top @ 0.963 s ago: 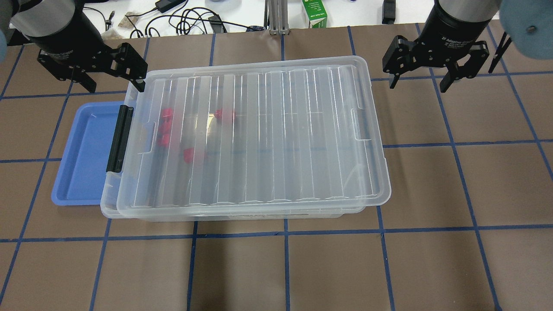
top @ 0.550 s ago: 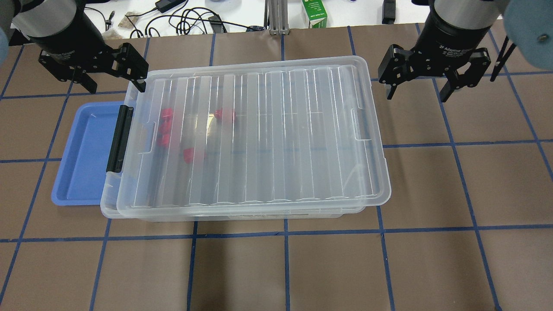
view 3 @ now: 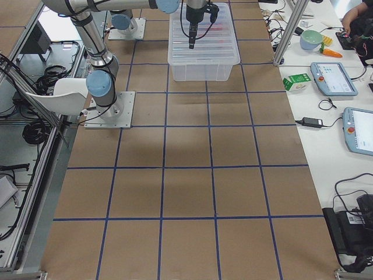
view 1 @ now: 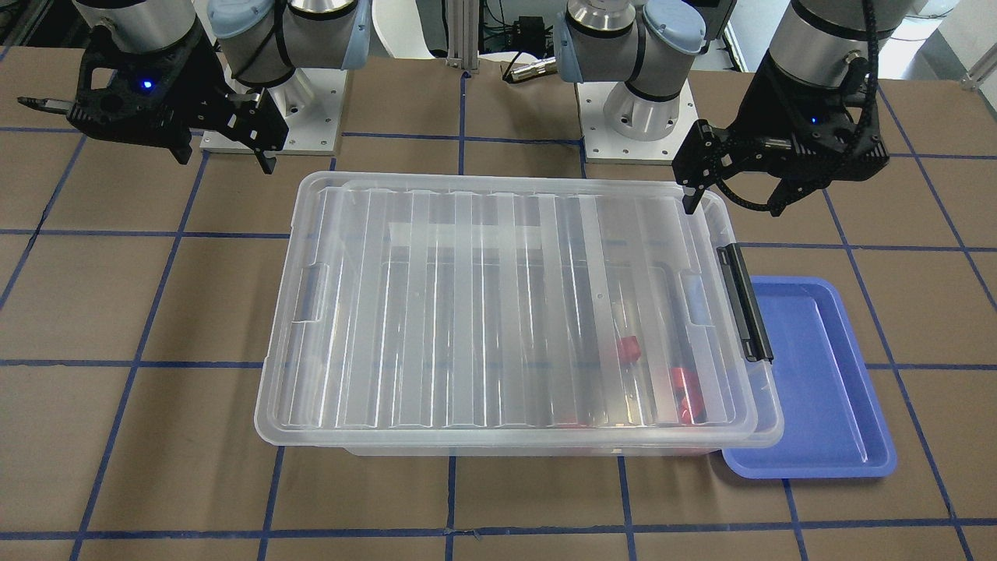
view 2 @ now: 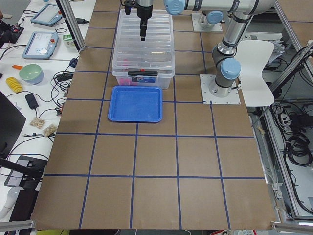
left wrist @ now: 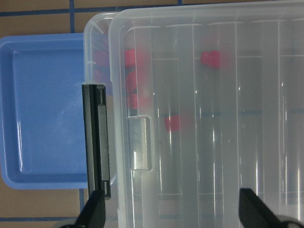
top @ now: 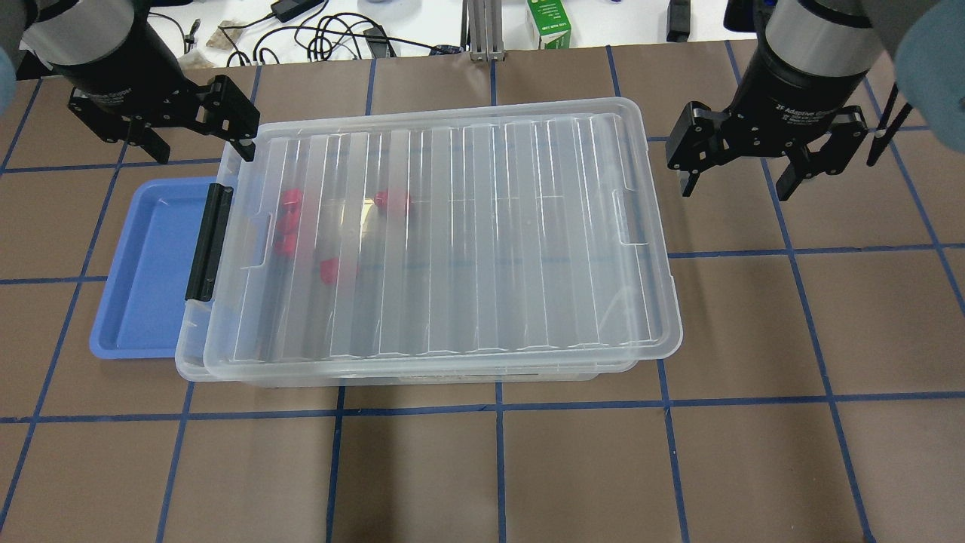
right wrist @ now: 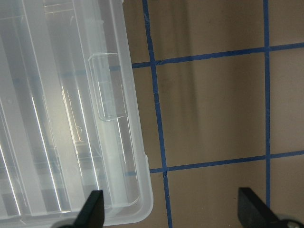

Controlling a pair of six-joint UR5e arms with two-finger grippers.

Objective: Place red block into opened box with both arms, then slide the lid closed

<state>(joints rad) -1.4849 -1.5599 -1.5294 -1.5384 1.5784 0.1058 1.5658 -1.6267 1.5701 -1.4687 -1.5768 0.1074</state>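
L claw (top: 197,147): jaws wide apart, nothing between. In your overhead view it's at the box's 10 o'clock corner, w/ one finger (top: 240,132) over the lid's corner; can't tell if it touches.
R claw (top: 737,185): jaws wide apart, empty. It hangs off the box's 2 o'clock corner, over bare worktop (top: 528,467), clear of the lid.
Box (top: 190,354): clear bin, mid-worktop, long side running 9 to 3 o'clock.
Lid (top: 467,241): lies flat on the box, ribs up. It sits a bit toward 3 o'clock, so you see a narrow strip of box rim at the 9 o'clock end.
Red block (top: 392,200): inside the box, seen through the lid, in the 9 o'clock half toward the 12 o'clock side.
Other red pieces (top: 286,222): four, also inside, closer to the 9 o'clock end.
Latch bar (top: 207,241): black, on the box's 9 o'clock end, beside the lid's handle notch (left wrist: 141,142).
Blue tray (top: 143,271): against the box's 9 o'clock end; the box rim overlaps its edge in view.
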